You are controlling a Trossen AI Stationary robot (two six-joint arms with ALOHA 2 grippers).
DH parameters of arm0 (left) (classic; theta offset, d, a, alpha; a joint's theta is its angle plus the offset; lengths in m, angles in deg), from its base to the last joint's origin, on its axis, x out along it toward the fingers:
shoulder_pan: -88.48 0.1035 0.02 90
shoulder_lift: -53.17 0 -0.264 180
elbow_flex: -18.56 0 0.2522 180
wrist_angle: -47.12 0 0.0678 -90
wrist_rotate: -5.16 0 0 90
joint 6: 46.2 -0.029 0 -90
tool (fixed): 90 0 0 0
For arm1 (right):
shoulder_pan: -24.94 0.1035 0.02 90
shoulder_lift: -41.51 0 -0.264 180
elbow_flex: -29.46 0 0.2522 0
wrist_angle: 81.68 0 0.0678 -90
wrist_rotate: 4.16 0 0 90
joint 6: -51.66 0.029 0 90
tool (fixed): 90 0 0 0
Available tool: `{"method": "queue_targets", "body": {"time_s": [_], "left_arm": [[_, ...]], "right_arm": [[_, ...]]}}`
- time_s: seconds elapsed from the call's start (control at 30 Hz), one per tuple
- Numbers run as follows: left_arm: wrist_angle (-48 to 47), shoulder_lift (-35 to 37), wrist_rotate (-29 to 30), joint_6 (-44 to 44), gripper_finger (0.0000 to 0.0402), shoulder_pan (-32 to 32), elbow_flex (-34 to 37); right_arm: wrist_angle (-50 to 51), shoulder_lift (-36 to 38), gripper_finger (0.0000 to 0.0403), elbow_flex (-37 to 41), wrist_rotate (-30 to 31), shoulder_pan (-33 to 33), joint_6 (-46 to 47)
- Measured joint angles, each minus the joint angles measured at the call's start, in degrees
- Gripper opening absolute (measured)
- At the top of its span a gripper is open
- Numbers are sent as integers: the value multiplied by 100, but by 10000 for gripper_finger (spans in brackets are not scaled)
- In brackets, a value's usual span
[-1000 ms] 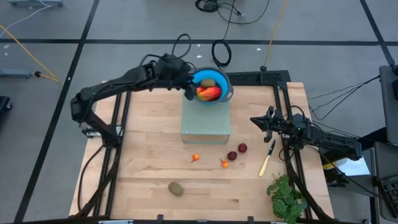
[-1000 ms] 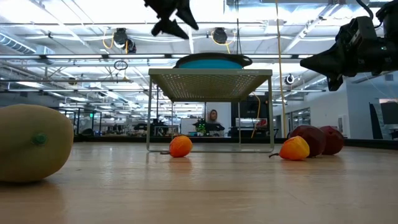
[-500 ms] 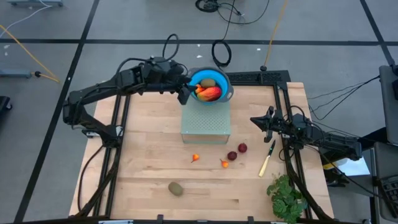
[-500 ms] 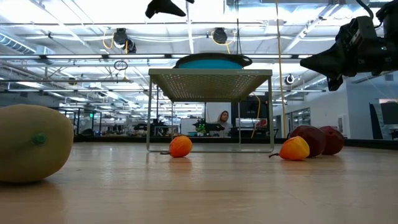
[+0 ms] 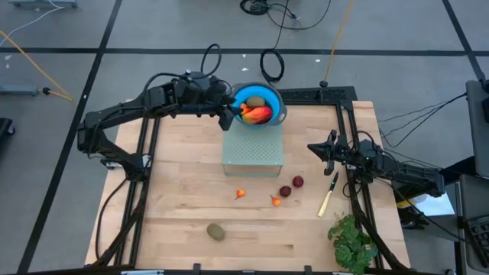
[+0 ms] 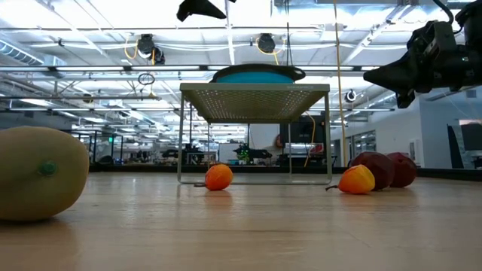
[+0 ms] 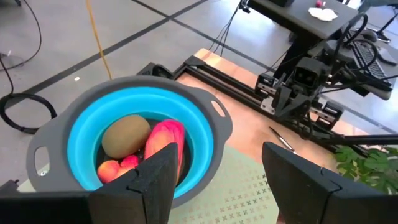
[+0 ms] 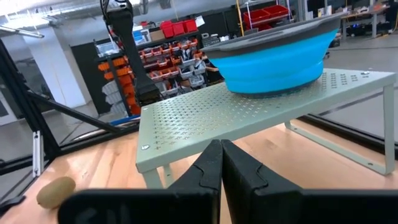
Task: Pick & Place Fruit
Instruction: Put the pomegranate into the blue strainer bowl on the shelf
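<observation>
The left pincer (image 5: 228, 116) hangs beside the blue bowl (image 5: 269, 100), at the bowl's left rim, its fingers (image 7: 155, 177) spread apart with nothing between them; the bowl stands on the pale perforated rack (image 5: 253, 150) near the middle of the bench's (image 5: 176, 191) far edge, and it holds a brownish-green oval fruit (image 7: 125, 135), a larger orange-red oblong fruit (image 7: 164, 142) and small red pieces (image 7: 118, 168). On the bench in front of the rack lie two tiny orange-red fruits (image 5: 240, 194); just right of them two dark red round fruits (image 5: 291, 186); another brownish-green oval (image 5: 216, 231) rests nearer the front edge. The right pincer (image 5: 319, 149) waits closed and empty by the right edge, near the yellow-handled knife (image 5: 328, 195); a leafy green bunch (image 5: 353, 243) sits at the front right corner.
</observation>
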Motion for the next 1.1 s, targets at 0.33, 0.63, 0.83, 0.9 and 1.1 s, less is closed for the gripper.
{"method": "queue_targets", "body": {"time_s": [0.33, 0.63, 0.83, 0.9, 1.1], "left_arm": [[-185, 0, -27, 45, 235, -152, 0], [-43, 0, 13, 10, 234, -509, 446], [616, 86, 14, 40, 234, -645, 1135], [972, 218, 3, 41, 235, -650, 1460], [1744, 953, -36, 53, 234, -727, 2515]], "right_arm": [[-3, 0, 0, -1, -353, 0, 128], [-40, 0, 0, -1, -901, 2, 255], [-27, 0, 0, -1, -912, 2, 469], [-25, 0, 0, 0, -912, 2, 508], [-18, -2, 0, -1, -902, 2, 769]]}}
